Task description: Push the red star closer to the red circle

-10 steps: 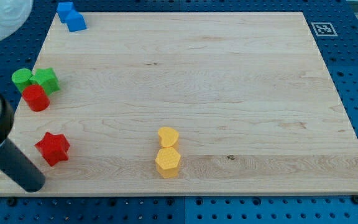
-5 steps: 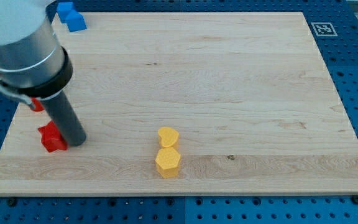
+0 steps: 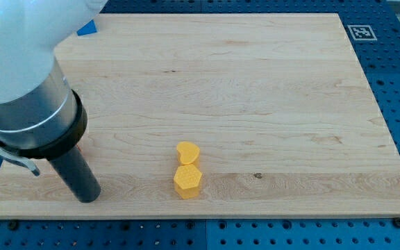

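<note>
My tip (image 3: 89, 196) rests on the board (image 3: 255, 104) near its near-left corner, close to the near edge. The rod rises from it toward the upper left, where the arm's wide grey and white body fills that part of the view. There is no claw on this arm, only the rod, so nothing is clenched or released.

The red star cannot be seen: the arm's body covers the left side of the board where it might lie. Only a thin sliver of red (image 3: 80, 144) shows at the right edge of the dark collar, too small to tell which red block it belongs to. The red circle is hidden too.

2 yellow blocks sit well to the right of my tip, touching each other: a yellow heart (image 3: 187, 152) just beyond a yellow hexagon (image 3: 187, 180). A corner of a blue block (image 3: 87, 29) peeks out at the far-left edge. A black-and-white marker (image 3: 360, 32) is at the far-right corner.
</note>
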You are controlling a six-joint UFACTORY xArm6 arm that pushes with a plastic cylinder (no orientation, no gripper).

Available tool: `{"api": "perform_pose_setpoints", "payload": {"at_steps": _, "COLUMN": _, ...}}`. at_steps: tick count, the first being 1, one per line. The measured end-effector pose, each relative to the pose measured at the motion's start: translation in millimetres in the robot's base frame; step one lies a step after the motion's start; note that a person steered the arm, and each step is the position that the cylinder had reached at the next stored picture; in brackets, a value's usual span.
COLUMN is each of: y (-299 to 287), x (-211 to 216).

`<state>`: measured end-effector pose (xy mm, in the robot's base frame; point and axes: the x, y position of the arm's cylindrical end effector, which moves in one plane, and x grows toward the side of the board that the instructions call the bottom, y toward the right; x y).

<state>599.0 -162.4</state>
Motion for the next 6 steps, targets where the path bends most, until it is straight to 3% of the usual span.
{"api": "perform_pose_setpoints", "payload": {"at_steps": 6, "y": -45, "x": -93}}
